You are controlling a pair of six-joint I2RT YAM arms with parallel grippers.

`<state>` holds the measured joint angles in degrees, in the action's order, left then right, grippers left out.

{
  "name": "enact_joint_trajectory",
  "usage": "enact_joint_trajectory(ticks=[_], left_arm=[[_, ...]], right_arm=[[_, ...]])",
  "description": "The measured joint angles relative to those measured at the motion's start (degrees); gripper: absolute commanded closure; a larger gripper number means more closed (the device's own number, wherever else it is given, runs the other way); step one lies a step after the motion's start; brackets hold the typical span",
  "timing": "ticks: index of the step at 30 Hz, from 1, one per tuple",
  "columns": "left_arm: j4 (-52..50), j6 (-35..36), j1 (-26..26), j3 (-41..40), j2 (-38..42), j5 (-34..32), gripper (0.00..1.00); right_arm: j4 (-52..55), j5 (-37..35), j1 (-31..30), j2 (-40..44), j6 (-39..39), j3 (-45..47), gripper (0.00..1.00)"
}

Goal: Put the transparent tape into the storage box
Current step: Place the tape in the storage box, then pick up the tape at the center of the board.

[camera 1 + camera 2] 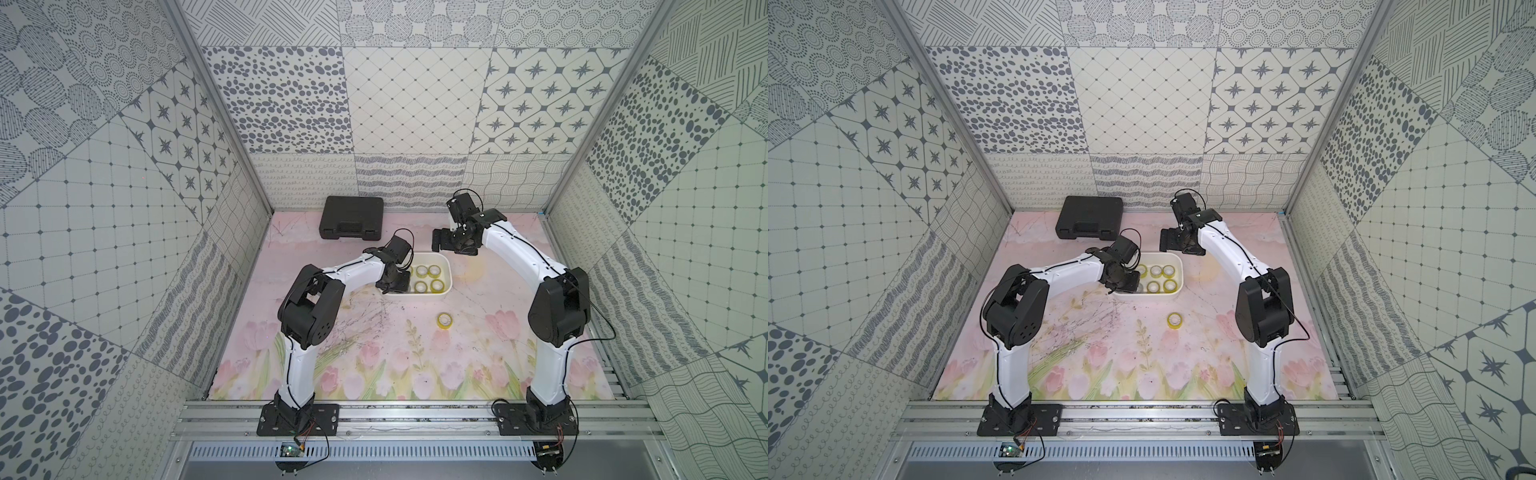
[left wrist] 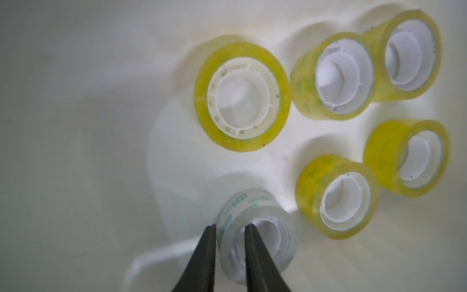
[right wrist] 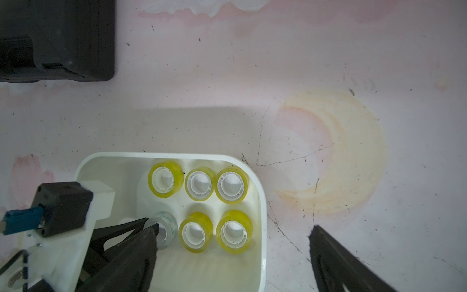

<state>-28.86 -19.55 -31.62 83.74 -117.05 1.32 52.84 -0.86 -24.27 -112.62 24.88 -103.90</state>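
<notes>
The left claw (image 2: 230, 227) is reaching into the storage box (image 3: 262, 202) in the middle of the counter (image 1: 478, 361), straddling the wall of a greyish-clear roll (image 2: 252, 202) whose green print is too blurred to read, pinching or loosened I cannot tell, beside five yellow rolls (image 2: 202, 106), while the right claw (image 1: 441, 241) is hovering wide open and empty past the box's far rim and one last roll of transparent tape (image 1: 444, 320) is lying on open counter toward the near edge.

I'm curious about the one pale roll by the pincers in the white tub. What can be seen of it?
The clear tape roll is a greyish see-through ring with a white core and green print on its side. It sits hole-up on the storage box floor, close beside yellowish rolls. The left gripper straddles its wall, one finger inside the core; whether it grips, I cannot tell.
</notes>
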Motion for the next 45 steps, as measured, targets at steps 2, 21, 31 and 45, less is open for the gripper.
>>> enact_joint_trajectory(ticks=[2,21,31,45], left_arm=[[0.4,0.0,-0.1,-0.2,0.5,0.1,0.74],[3.7,-1.2,-0.3,-5.1,11.9,-0.9,0.28],[4.5,-1.4,-0.3,-7.1,24.2,-7.4,0.01],[3.5,-5.6,1.0,-16.0,35.3,-13.1,0.01]], right_arm=[[-0.2,0.3,0.0,0.0,0.0,0.0,0.03],[-2.0,2.0,0.0,8.2,0.0,8.3,0.04],[-2.3,2.4,-3.7,20.2,0.2,26.7,0.03],[-9.8,2.2,-9.2,22.1,5.7,44.0,0.13]])
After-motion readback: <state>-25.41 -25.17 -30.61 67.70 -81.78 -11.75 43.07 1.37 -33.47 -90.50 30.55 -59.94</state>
